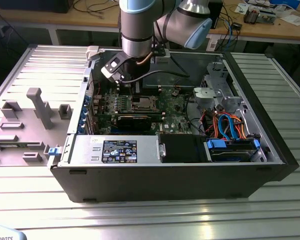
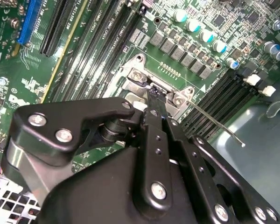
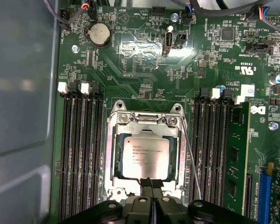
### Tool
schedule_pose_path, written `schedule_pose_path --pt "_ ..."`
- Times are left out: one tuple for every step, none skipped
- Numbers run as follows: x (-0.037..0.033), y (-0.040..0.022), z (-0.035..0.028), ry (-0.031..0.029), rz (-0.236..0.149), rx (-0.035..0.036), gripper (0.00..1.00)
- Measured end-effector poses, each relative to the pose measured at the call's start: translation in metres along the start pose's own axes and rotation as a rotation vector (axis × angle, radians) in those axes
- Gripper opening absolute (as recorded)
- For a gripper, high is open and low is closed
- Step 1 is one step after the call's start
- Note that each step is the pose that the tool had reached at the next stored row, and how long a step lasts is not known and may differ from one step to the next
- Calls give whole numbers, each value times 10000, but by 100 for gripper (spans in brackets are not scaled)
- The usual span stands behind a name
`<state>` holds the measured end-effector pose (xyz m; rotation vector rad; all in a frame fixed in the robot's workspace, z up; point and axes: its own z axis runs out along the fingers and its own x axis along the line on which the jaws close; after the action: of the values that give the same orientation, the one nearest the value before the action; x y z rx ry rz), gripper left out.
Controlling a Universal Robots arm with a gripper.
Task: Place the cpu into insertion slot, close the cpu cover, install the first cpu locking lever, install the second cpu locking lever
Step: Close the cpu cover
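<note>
Jaws pressed together, nothing between them! The gripper has its tips on the edge of the cpu cover, which lies shut over the insertion slot. In the exterior view that contact is at the slot's nine o'clock edge, about eleven o'clock from the middle of the open computer case. The cpu lies flat in the slot, metal top up, framed by the cover's window. One locking lever, a thin wire, runs lengthwise beside the slot, slanting out over the memory slots.
</note>
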<state>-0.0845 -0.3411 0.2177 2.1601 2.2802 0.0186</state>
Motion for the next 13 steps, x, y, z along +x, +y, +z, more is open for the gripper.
schedule_pose_path --pt "0 0 12 2 0 0 11" --pt "0 -1 41 11 1 -1 11" --pt "0 -1 64 13 2 -1 11" --pt "0 -1 79 18 1 -1 11" --pt "0 -1 91 20 1 -1 11" --pt "0 -1 111 24 1 0 11" --pt "-1 -1 122 33 0 8 11" --pt "0 -1 113 57 1 1 11" --pt "0 -1 66 52 1 4 11" --pt "0 0 52 53 1 3 11" --pt "0 0 52 55 1 2 11" --pt "0 4 53 56 -1 1 11" --pt "-1 11 54 54 -1 1 11"
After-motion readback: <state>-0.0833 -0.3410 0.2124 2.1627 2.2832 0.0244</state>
